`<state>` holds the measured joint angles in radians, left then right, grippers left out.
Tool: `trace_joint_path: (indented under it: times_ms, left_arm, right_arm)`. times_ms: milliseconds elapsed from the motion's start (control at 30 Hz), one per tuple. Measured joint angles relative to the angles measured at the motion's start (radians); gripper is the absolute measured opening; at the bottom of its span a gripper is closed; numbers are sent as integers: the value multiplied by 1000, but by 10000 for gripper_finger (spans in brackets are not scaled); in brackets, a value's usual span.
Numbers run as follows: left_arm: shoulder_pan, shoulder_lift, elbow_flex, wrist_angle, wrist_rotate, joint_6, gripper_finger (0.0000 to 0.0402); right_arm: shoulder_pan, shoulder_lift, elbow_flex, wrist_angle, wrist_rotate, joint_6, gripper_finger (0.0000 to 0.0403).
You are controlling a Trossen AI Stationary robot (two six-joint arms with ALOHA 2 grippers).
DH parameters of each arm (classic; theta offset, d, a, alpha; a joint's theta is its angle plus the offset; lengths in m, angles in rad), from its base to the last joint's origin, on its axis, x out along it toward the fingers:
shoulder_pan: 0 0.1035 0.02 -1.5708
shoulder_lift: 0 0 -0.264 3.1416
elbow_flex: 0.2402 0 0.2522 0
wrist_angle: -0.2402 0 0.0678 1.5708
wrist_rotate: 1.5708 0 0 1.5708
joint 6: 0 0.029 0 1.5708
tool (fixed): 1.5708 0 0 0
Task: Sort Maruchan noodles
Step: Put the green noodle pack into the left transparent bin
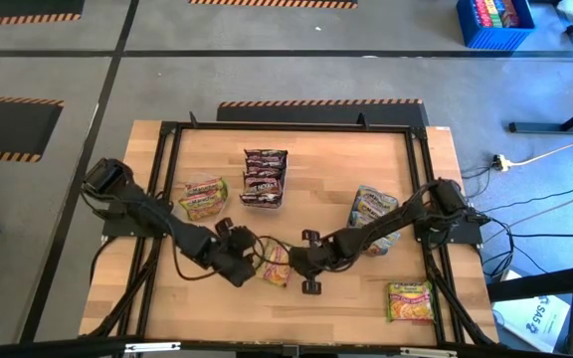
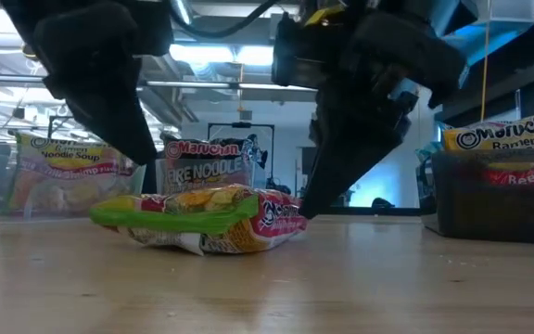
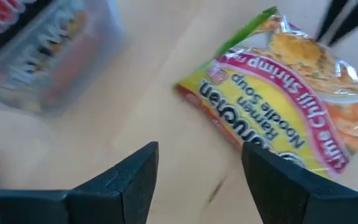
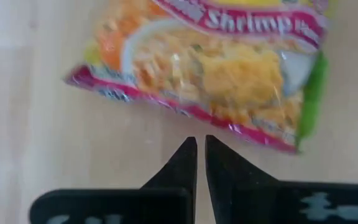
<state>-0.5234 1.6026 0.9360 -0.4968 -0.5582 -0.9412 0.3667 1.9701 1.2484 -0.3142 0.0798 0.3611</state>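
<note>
One Maruchan noodles packet (image 1: 275, 265), yellow and pink with a green end and a "Lime Chili Shrimp" print, lies flat on the wooden table near its front middle. In the low view this packet (image 2: 202, 218) rests on its broad face. My left gripper (image 3: 197, 177) hovers open just left of it, above the table, with nothing between its fingers. My right gripper (image 4: 201, 146) is shut and slants down, with its tips at the packet's right side (image 4: 229, 127). My right gripper's shut fingertips (image 4: 191, 149) stand right at the packet's pink long edge (image 4: 216, 121), slanting down from the table's right. I cannot tell whether they touch it. The packet lies flat on the table.
At the back stand three clear bins: one with yellow-green packets (image 1: 204, 197), one with dark maroon packets (image 1: 264, 176), one with pale packets (image 1: 374, 207). Another loose packet (image 1: 410, 300) lies at the front right. A black frame (image 1: 286, 127) rims the table.
</note>
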Motion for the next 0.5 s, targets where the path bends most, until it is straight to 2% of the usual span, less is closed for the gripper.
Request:
trace_joint_path:
  times_ms: [100,200,400,500]
  left_arm:
    - [23,0,0,32,66,-1,230]
    - [60,0,0,58,170,0,231]
    - [101,7,0,83,213,-1,229]
    - [108,7,-23,177,223,-3,229]
  right_arm:
    - [35,-1,0,-55,57,3,18]
    - [89,-10,-2,-91,185,2,18]
    - [150,-8,-1,-64,456,-3,18]
    - [169,-8,-16,-16,590,-20,18]
